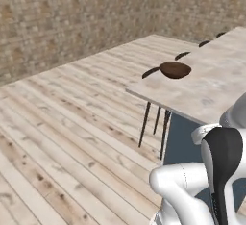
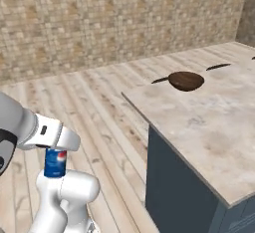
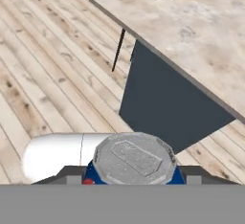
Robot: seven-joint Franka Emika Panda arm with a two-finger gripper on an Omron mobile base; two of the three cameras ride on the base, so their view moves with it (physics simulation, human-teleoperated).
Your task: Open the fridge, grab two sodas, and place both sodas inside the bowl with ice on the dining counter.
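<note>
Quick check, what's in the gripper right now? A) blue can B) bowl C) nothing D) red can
A: the gripper is closed on the blue can in the right base view, and the hand view shows its silver top between the fingertips; the bowl sits on the counter.

Light is even and diffuse across all three views, with no visible source and no glare. The brick wall (image 1: 72, 22) and plank floor (image 1: 57, 137) look flat and soft, their textures slightly blurred and blocky. The dining counter (image 2: 209, 122) casts almost no shadow on the floor. Its dark blue base (image 3: 162, 103) reads as one flat tone. Edges are jagged; straight lines stay straight toward the frame borders.
</note>
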